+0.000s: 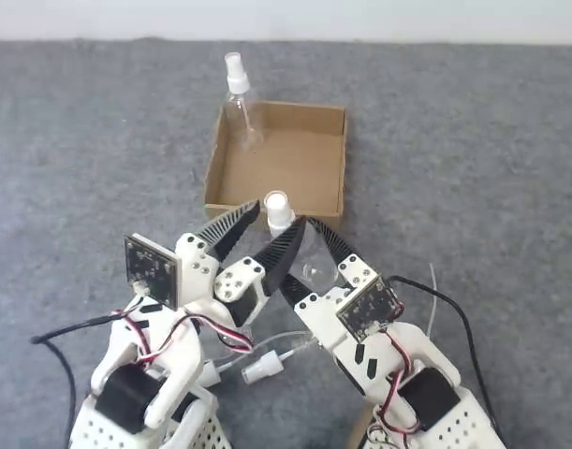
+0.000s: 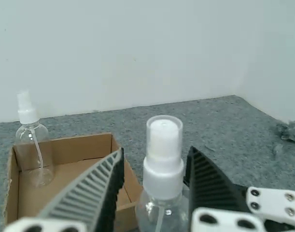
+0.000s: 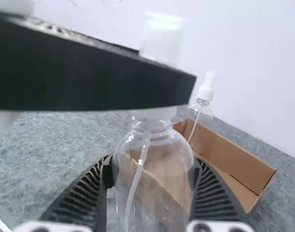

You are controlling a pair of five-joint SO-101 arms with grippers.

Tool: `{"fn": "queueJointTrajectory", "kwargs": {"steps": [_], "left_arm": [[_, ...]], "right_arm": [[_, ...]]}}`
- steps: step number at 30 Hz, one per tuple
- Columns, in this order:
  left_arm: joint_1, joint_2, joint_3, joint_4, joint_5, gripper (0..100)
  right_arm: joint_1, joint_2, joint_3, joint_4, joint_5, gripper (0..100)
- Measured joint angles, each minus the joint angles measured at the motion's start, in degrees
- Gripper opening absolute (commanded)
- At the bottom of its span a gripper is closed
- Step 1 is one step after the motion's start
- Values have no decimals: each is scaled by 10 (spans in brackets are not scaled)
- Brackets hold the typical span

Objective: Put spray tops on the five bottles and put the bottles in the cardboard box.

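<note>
A clear bottle (image 1: 315, 269) with a white spray top (image 1: 277, 210) is held upright just in front of the cardboard box (image 1: 239, 196). My right gripper (image 1: 304, 257) is shut on the bottle's body (image 3: 152, 183), one finger on each side. My left gripper (image 1: 279, 219) stands open around the spray top (image 2: 162, 150), with a gap on one side. Its finger (image 3: 89, 72) crosses the right wrist view as a black bar. Another bottle (image 1: 241, 112) with its top on stands in the box's far left corner, also seen from my wrists (image 2: 34, 145) (image 3: 199, 108).
Loose spray tops with long tubes (image 1: 262, 369) lie on the grey carpet between the two arm bases. More thin tubes (image 1: 435, 309) curl beside the right arm. The box floor (image 1: 286, 164) is bare apart from the one bottle.
</note>
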Motion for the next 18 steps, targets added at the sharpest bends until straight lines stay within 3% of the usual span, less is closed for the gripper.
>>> {"fn": "queueJointTrajectory", "kwargs": {"steps": [11,18], "left_arm": [[-26,0,-20,0,0,190],[-25,0,-20,0,1,98]], "right_arm": [[0,0,0,0,0,91],[0,0,0,0,0,91]]}}
